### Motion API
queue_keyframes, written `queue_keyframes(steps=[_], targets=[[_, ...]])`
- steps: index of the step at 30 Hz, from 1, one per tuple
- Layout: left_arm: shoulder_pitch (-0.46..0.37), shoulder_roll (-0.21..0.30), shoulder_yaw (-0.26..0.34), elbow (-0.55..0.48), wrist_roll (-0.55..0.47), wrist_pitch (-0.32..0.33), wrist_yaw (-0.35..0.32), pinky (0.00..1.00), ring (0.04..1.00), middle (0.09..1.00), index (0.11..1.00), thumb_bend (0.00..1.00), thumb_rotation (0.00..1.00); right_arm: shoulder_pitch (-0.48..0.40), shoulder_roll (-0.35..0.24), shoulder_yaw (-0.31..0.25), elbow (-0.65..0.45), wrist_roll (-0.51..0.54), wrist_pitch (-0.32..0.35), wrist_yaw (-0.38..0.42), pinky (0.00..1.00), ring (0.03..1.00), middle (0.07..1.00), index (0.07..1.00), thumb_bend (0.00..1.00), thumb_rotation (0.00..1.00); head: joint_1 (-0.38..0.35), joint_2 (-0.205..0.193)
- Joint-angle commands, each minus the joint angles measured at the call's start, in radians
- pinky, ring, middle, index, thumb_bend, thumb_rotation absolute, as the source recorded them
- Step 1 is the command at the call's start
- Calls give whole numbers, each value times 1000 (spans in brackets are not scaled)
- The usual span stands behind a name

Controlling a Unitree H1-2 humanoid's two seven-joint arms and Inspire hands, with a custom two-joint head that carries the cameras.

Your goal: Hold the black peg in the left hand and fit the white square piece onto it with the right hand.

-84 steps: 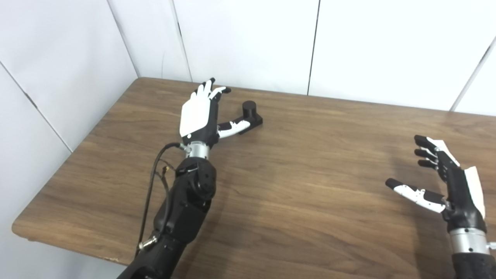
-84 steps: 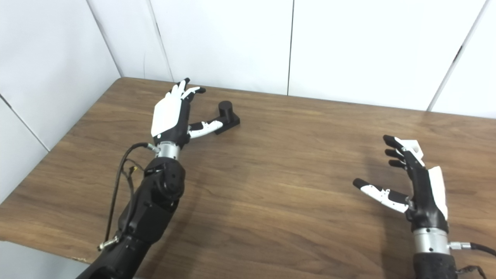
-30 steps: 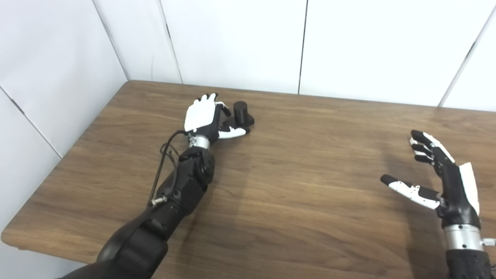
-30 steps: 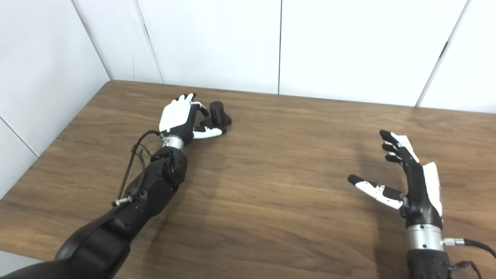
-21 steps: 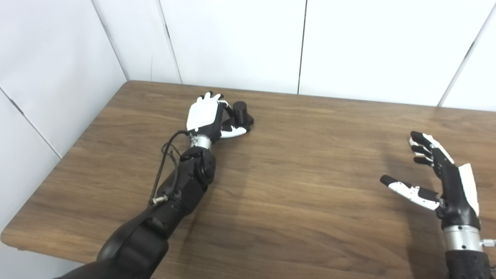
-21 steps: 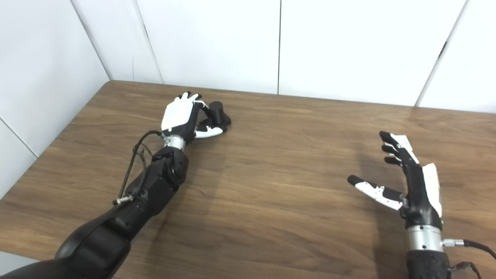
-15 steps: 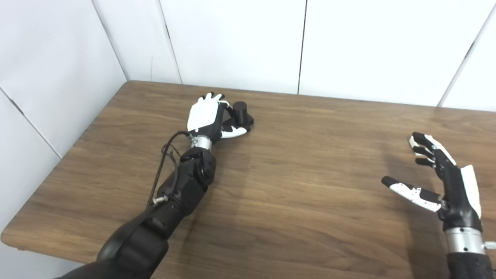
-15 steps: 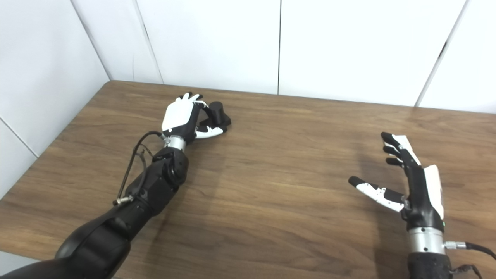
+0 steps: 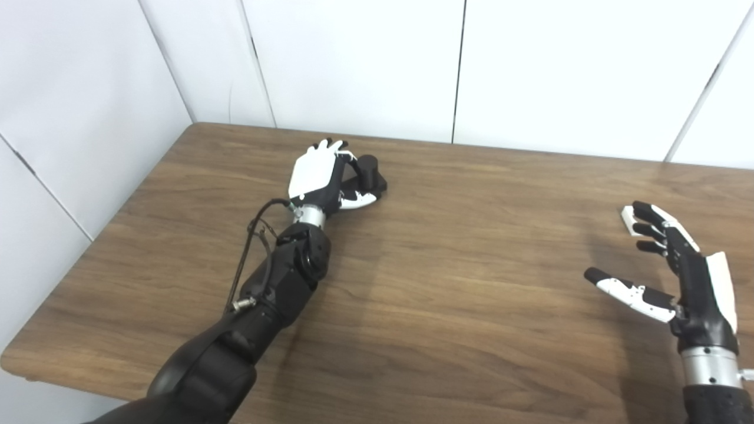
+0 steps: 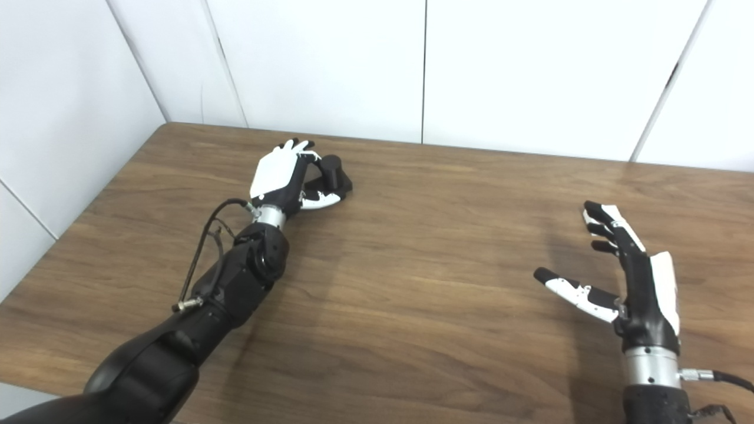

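Far left on the table (image 9: 447,282), our left hand (image 9: 318,176) curls around the black peg (image 9: 366,172), grasp unclear; a loose hold could tip it. Our right hand (image 9: 677,265) hangs open and empty near the white square piece (image 9: 628,213), which it might nudge away

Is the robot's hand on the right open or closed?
Open. The right hand hovers over the table with fingers and thumb spread, holding nothing.
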State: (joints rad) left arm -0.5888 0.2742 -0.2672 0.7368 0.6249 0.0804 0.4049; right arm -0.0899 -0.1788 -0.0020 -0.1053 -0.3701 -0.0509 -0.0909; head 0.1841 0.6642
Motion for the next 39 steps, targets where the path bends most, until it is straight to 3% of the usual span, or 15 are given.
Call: queue_keyframes(steps=[1, 20, 29, 39], targets=[[-3, 14, -7, 17, 12, 26, -12, 1000, 975, 904, 485, 517, 75, -19, -2, -6, -44, 0, -8, -5, 723, 797, 843, 828, 761, 265, 1, 2], [11, 12, -9, 5, 10, 30, -7, 1000, 970, 883, 482, 518, 73, -14, -1, -9, -62, 5, 11, -3, 742, 803, 847, 825, 766, 262, -29, 13], [114, -20, 18, -183, -70, 2, -79, 1000, 983, 895, 482, 521, 74, -19, -5, -3, -69, 0, 14, 0, 733, 797, 842, 829, 766, 282, -53, 17], [235, -50, 20, -430, -111, 58, -184, 1000, 1000, 919, 485, 523, 75, -25, 1, -2, -75, -2, 20, 3, 734, 801, 844, 827, 775, 305, -62, 23]])
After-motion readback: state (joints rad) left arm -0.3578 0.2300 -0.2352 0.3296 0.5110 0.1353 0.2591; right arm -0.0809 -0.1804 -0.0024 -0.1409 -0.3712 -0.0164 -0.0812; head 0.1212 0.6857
